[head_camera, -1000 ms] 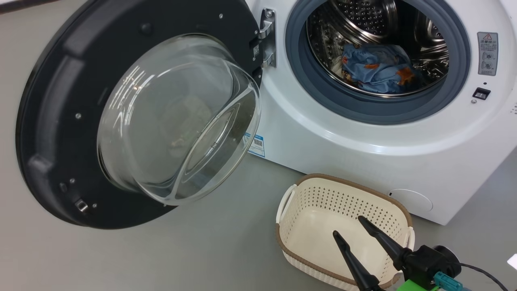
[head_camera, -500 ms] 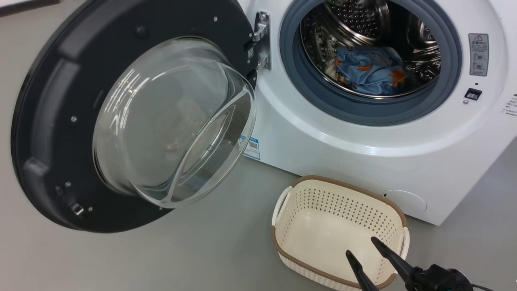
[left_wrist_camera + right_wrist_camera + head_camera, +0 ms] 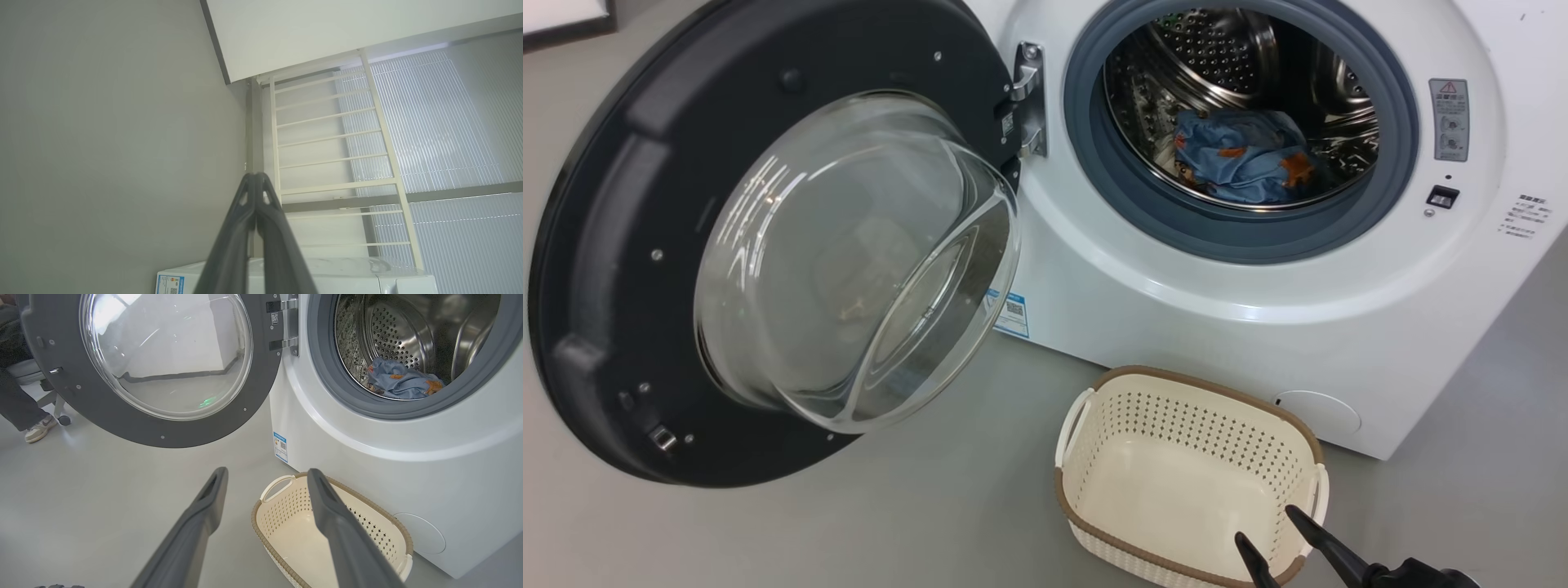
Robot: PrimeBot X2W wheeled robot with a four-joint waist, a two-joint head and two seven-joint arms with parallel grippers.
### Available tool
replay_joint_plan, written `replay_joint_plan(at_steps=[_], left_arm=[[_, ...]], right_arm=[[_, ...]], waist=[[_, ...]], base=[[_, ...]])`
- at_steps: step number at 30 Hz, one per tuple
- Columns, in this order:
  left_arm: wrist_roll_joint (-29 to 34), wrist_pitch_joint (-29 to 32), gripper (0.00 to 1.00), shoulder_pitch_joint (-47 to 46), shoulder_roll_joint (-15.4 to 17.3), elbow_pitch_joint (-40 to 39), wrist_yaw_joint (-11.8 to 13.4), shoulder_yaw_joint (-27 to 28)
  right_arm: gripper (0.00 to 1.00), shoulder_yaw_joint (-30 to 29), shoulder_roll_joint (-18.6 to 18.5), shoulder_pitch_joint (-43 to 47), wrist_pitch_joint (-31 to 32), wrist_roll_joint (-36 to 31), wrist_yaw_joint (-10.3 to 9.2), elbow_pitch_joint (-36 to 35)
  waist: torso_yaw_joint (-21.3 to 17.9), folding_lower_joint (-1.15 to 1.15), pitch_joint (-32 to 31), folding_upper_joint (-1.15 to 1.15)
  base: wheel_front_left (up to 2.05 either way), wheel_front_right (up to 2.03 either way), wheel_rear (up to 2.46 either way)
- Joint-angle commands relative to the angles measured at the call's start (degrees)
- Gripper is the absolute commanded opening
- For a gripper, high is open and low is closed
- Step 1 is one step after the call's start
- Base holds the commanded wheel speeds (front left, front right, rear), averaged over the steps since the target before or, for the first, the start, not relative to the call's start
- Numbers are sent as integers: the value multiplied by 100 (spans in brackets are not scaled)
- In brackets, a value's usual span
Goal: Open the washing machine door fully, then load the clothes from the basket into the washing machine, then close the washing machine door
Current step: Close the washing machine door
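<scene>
right gripper (image 3: 1266, 524) mostly cut off, fingers spread over the basket (image 3: 1201, 384) by the washing machine (image 3: 1176, 318); left gripper (image 3: 255, 179) pressed together, plain grey floor (image 3: 931, 506).

Light-blue clothes (image 3: 1241, 155) printed in orange-brown, against the silver, hole-dotted steel drum (image 3: 1225, 49) of a white washing machine (image 3: 1176, 310) with a blue-grey rubber ring (image 3: 1094, 175). Its door (image 3: 613, 204) is dark grey around clear glass (image 3: 849, 261). The basket (image 3: 1184, 416) is cream-white, perforated and brown-rimmed, on a plain grey floor (image 3: 947, 506).

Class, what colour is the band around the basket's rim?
The rim band is brown, on a cream-white basket; head view shows it best.
</scene>
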Motion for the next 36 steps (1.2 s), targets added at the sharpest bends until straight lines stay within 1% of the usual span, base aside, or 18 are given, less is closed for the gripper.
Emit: replay_joint_plan(at_steps=[1, 6, 12, 27, 36], left_arm=[[-58, 73, 0, -249, 291, -81, -81, 69], [-86, 185, 0, -301, 214, 67, -261, -34], [-103, 314, 0, -355, 161, 141, -396, -140], [-130, 424, 0, -435, 55, 175, -497, -233], [-215, 794, 0, -367, -50, 95, -482, -382]], right_arm=[[100, 106, -124, -52, -28, -29, 9, -140], [100, 136, -185, -45, -28, -16, 9, -157], [100, 151, -256, -67, -28, -3, 9, -177], [100, 126, -445, -62, -28, 42, 9, -244], [100, 73, -524, -66, -28, 56, 9, -299]], waist=[[-34, 0, -19, 0], [-97, 0, -2, 0], [-176, 0, 58, 0], [-349, 0, 279, 0], [-374, 0, 447, 0]], base=[[0, 0, 0], [0, 0, 0], [0, 0, 0], [0, 0, 0], [0, 0, 0]])
